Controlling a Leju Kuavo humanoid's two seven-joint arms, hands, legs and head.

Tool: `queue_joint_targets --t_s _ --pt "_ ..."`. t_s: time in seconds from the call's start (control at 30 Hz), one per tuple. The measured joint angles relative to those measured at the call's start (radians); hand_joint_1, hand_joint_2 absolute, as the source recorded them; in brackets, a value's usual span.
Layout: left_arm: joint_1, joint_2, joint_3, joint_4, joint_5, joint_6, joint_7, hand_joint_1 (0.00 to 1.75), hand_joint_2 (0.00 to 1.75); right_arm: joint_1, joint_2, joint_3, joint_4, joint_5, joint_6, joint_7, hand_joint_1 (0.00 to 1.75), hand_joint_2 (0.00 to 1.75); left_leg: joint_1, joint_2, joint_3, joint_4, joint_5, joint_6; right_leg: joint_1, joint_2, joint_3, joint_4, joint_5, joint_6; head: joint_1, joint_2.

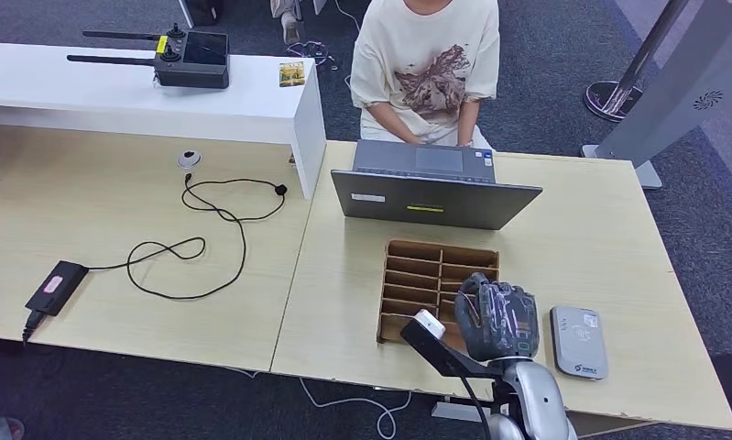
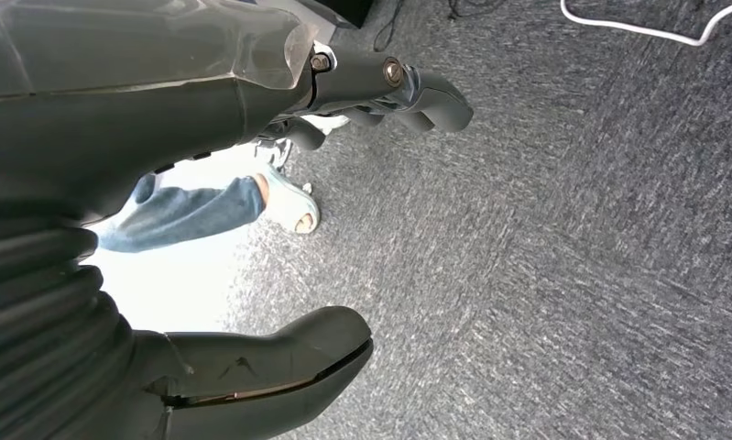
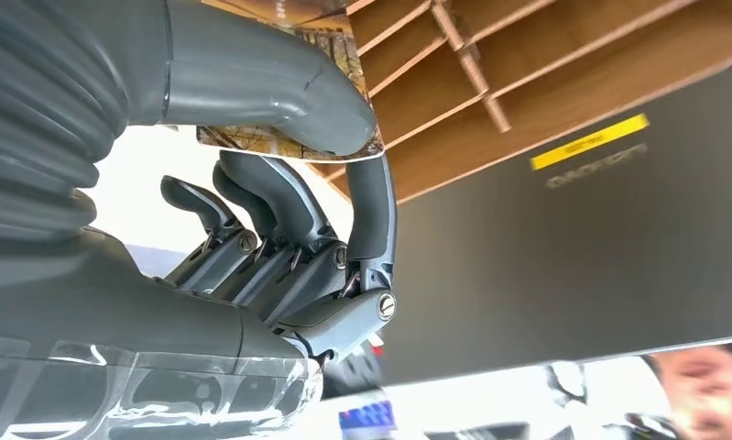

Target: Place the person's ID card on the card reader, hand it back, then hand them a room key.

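One thin card [image 3: 293, 142] is pinched between thumb and a finger of the right robot hand [image 1: 497, 318], over the right side of the slotted tray [image 1: 435, 266] on the worktop [image 1: 344, 302]. The left robot hand [image 2: 252, 183] hangs over the carpet, fingers loosely apart, holding nothing. The card looks light, stiff and slick — I judge an edge pinch apt to slip or twist, so pads flat on both faces should hold better. Right of the tray lies the reader [image 1: 579, 341], just beside the hand.
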Motion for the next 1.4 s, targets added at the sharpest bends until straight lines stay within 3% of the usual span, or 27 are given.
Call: queue_joint_targets --t_s 0.27,0.63,1.07,1.4 --pt "0.000 0.007 -0.014 0.000 0.000 -0.001 -0.011 0.00 1.75 -0.022 -0.070 0.145 0.064 0.111 -0.075 -0.069 1.75 1.75 0.000 0.000 0.000 0.000 0.000 0.000 0.000 0.000 0.000 0.000 0.000 0.000 0.000 0.000" --pt "-0.001 0.012 -0.014 0.000 0.000 0.004 -0.017 0.00 1.75 -0.114 -0.151 0.304 0.107 0.051 -0.183 -0.103 1.75 1.75 0.000 0.000 0.000 0.000 0.000 0.000 0.000 0.000 0.000 0.000 0.000 0.000 0.000 0.000" --pt "-0.001 0.015 -0.014 0.000 0.000 0.008 -0.020 0.00 1.75 -0.165 -0.219 0.312 -0.141 0.110 -0.265 -0.049 1.75 1.75 0.000 0.000 0.000 0.000 0.000 0.000 0.000 0.000 0.000 0.000 0.001 0.000 0.000 0.000" --pt "-0.001 0.014 -0.014 0.000 0.000 0.010 -0.018 0.00 1.75 -0.206 -0.230 0.293 -0.278 0.122 -0.315 -0.065 1.75 1.75 0.000 0.000 0.000 0.000 0.000 0.000 0.000 0.000 0.000 0.000 0.001 -0.001 0.000 0.000"
